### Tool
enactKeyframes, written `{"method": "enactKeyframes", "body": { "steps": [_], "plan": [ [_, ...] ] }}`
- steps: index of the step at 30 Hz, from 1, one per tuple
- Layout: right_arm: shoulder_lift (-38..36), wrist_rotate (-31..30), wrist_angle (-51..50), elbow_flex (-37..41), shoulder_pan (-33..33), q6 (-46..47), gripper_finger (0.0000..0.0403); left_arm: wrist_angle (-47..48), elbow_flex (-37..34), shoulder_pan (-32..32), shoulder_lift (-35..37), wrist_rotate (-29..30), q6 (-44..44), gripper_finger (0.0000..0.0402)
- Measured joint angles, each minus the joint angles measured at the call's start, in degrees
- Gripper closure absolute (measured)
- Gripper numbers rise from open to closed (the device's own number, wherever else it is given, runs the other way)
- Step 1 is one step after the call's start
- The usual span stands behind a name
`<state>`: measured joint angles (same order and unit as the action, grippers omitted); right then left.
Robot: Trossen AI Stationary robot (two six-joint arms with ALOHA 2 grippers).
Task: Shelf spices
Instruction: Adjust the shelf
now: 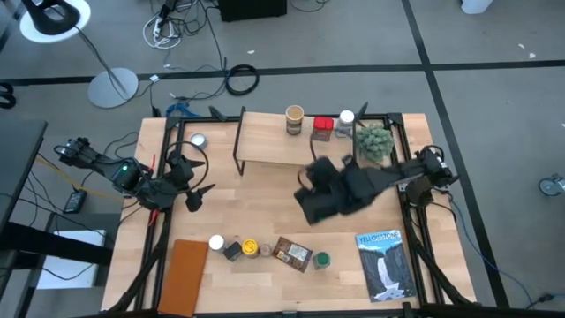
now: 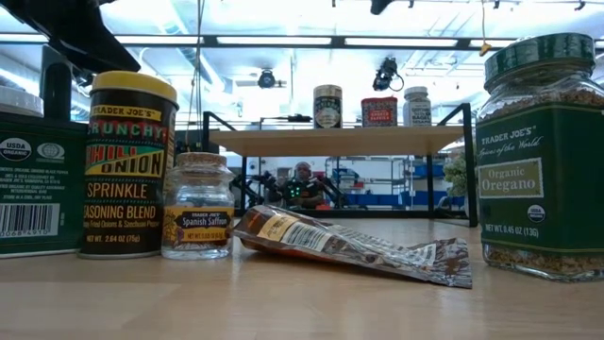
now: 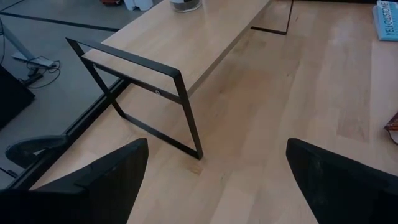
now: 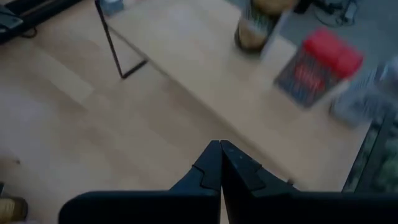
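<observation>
The right gripper (image 1: 311, 196) hangs over the middle of the table (image 1: 265, 190), its two dark fingers (image 4: 219, 165) clenched tight together with nothing between them. Just beyond its tips stands the shelf (image 1: 282, 141), a light wooden plank on thin black legs, and on the plank ahead of it sit three spices: a tan-topped jar (image 1: 294, 119), a red-topped tin (image 1: 322, 128) and a white-topped jar (image 1: 345, 122), all upright and close together toward the shelf's right end. Behind that gripper, along the table's near edge, the other spices wait in a loose row: a white-topped jar (image 1: 216, 242), a yellow-topped jar (image 1: 250, 247), a flat brown packet (image 1: 292, 253) lying down and a green-topped jar (image 1: 322, 260). The left gripper (image 1: 196, 190) rests at the table's left side with its fingers spread wide and empty, the shelf's black leg (image 3: 180, 106) close in front of it. A small plant (image 1: 375, 141) stands by the shelf's right end, a blue-and-white book (image 1: 385, 263) lies at the near right corner, and a brown board (image 1: 184, 276) lies at the near left. The table is pale wood; grey floor with cables and a lamp base (image 1: 112, 87) surrounds it.
</observation>
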<state>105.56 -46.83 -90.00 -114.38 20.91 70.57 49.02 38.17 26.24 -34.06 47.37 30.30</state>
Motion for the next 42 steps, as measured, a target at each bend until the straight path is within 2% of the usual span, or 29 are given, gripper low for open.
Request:
{"method": "enactKeyframes", "body": {
  "steps": [6,10,15,20,23,27,33,42],
  "plan": [
    [0.02,0.20,0.04,11.66,8.26,21.24,0.0402,-1.83,0.00,0.02,0.00,-0.04,-0.04,0.0014],
    [0.02,4.27,-0.04,19.54,12.78,34.82,0.0402,-4.37,0.00,0.02,0.00,-0.07,0.81,0.0014],
    [0.01,8.94,0.09,28.30,17.84,47.70,0.0402,-8.60,0.00,0.02,0.00,-0.06,1.45,0.0014],
    [-3.42,8.11,3.87,37.91,22.61,58.37,0.0402,-10.76,0.00,0.02,0.00,-0.09,1.44,0.0014],
    [-7.99,5.54,10.97,45.40,23.56,59.33,0.0403,-10.63,0.00,0.02,-0.02,-0.09,1.44,0.0014],
    [-14.97,-1.95,19.70,56.16,23.21,59.97,0.0403,-10.61,0.00,0.00,-0.07,-0.83,1.44,0.0014],
    [-27.08,3.15,24.23,68.09,22.47,54.42,0.0403,-10.38,0.00,0.01,-0.04,-1.05,1.44,0.0014],
    [-53.36,3.25,38.50,87.32,20.80,37.42,0.0403,-10.43,0.00,0.02,-0.76,-1.77,1.41,0.0014]
  ]
}}
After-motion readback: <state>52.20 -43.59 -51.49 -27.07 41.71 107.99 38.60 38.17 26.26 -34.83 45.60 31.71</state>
